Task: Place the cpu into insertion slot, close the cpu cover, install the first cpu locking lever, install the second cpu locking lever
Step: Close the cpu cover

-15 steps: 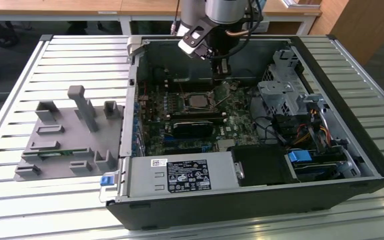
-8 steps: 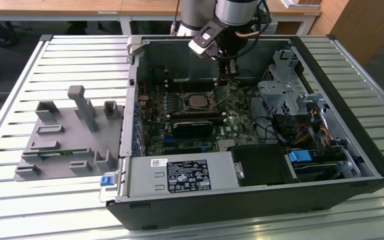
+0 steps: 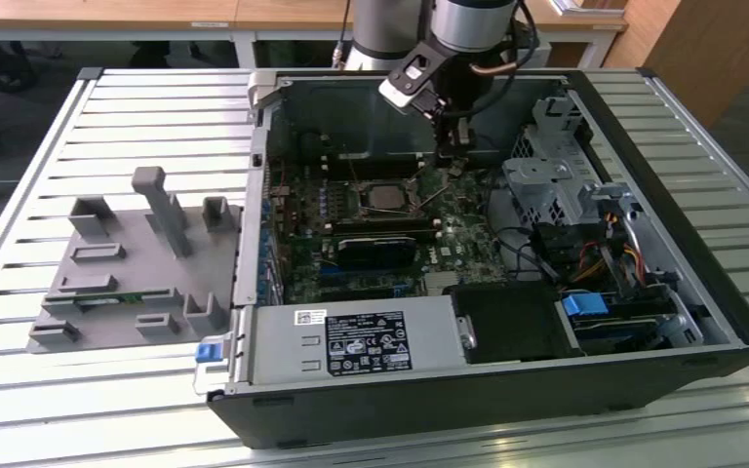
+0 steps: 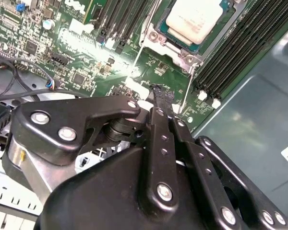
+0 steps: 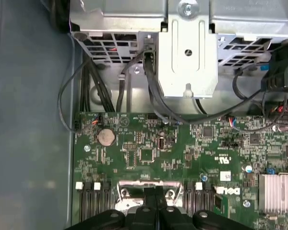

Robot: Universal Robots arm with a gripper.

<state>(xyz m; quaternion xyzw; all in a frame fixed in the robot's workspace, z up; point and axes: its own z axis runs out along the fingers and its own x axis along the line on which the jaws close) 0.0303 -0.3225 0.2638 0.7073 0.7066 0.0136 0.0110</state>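
Slatted metal table (image 3: 128, 107), open computer case (image 3: 479, 409), hand (image 4: 161, 95) pinched closed, empty, near cpu (image 4: 192, 19).

Findings, surfaces only.

- The cpu (image 4: 194, 21) has a pale metal top, satin and smooth.
- The cpu cover (image 4: 156, 37) framing it is bare bright metal and catches glare.
- The motherboard (image 4: 86, 62) is green lacquered board, glossy, with hot reflections.
- The gripper (image 4: 162, 96) has black links, matt, rough-textured at the tip and fastened with shiny steel screws.
- The case floor (image 4: 249, 124) is grey-blue painted sheet, smooth, with a soft sheen.
- The drive cage (image 5: 187, 52) is uncoated sheet metal, dull silver.
- The heatsink (image 5: 277, 192) is finned pale metal.
- In the exterior view, the fixture (image 3: 128, 263) at nine o'clock from the motherboard is matt grey plastic.
- It rests on a table (image 3: 114, 107) of ribbed pale metal.
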